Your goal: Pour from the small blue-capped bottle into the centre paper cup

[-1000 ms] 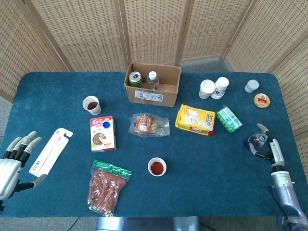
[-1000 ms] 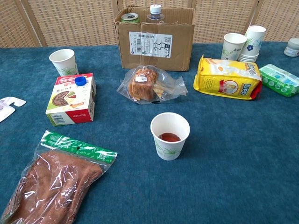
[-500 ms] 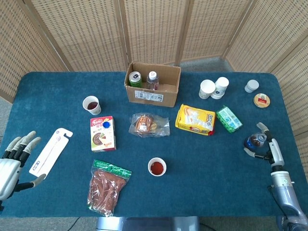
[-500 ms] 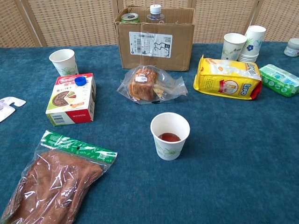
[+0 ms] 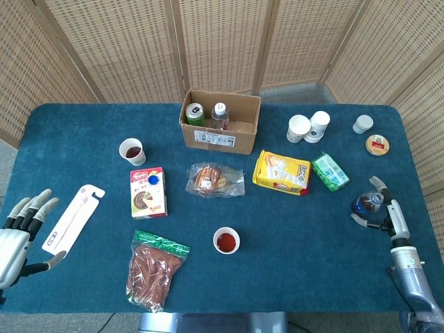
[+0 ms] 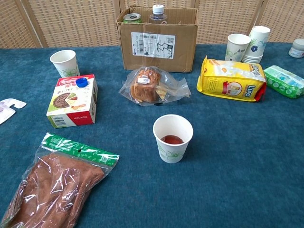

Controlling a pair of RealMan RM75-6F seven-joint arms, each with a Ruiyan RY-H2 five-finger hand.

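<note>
Head view: we read little at this range. Yellow snack bag point(image 6: 233, 79) shows large dark blue lettering in the chest view, rotated sideways; we can't read it for certain. Cardboard box point(image 6: 157, 42) carries a white shipping label with barcodes, text too small. Red-and-white snack carton point(image 6: 72, 101) has a chocolate biscuit picture and a blue cap point(image 6: 81, 82) lying on its top; the print on its front edge is illegible. Green can point(image 5: 195, 114) and a clear bottle with white cap point(image 5: 220, 114) stand inside the box.

Small bottle point(image 5: 367, 202) sits at the table's right edge, its blue cap off. We see our right hand point(image 5: 382, 210) wide open around it: fingers stand behind it, thumb low in front. It is not gripped, and sits roughly upright from above. Forearm runs down toward the bottom right corner.

Centre paper cup point(image 6: 173, 138) stands upright near the front middle of the blue table point(image 6: 247, 156), dark red liquid in the bottom, well apart from the bottle.

Our left hand point(image 5: 19, 234) hovers off the left edge, palm down, fingers spread and apart, holding nothing, just beside the white carded toothbrush pack point(image 5: 71, 217).

Second cup with red liquid point(image 5: 132, 150) stands left of the box.
</note>
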